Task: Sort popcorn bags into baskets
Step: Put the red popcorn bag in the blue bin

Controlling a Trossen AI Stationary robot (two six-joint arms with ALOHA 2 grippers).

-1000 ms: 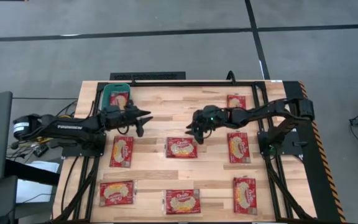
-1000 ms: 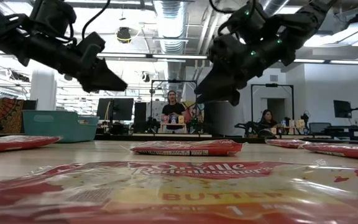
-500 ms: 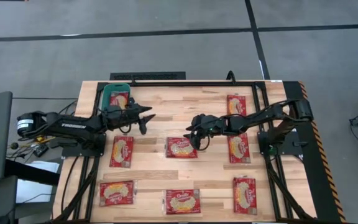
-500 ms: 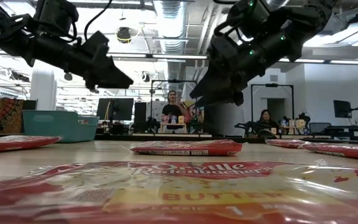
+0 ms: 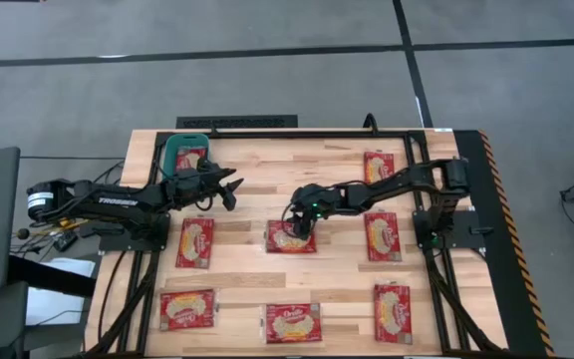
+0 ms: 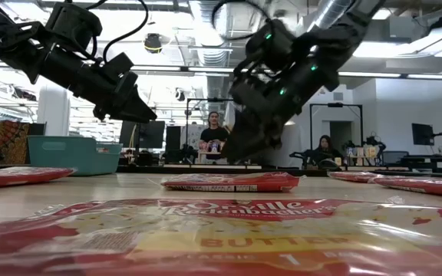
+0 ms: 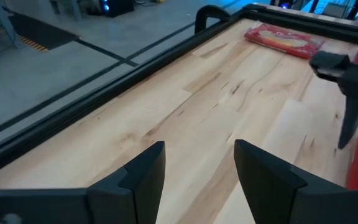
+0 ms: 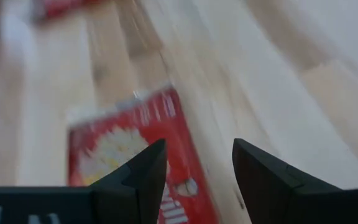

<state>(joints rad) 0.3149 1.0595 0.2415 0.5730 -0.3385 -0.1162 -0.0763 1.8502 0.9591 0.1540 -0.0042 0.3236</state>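
Observation:
Several flat red popcorn bags lie on the wooden table; one more [image 5: 191, 158] lies inside the teal basket [image 5: 172, 150] at the far left. My right gripper [image 5: 297, 221] is open and hovers just above the middle bag [image 5: 290, 237], near its far edge. In the low view a gap shows between that gripper [image 6: 232, 156] and the bag [image 6: 232, 182]. The right wrist view has the bag [image 8: 129, 155] ahead of the open gripper [image 8: 194, 168]. My left gripper [image 5: 231, 189] is open in the air, right of the basket, over bare wood [image 7: 229, 112].
Other bags lie at the far right [image 5: 379, 165], right [image 5: 382, 234], near right [image 5: 392, 311], near middle [image 5: 290, 322], near left [image 5: 186, 309] and left [image 5: 195, 241]. A black frame [image 5: 237, 122] runs along the table's edges. People sit in the room beyond [image 6: 214, 138].
My right gripper has moved toward the table's left and near edges and come down over the middle bag. It stays open. No bag has moved.

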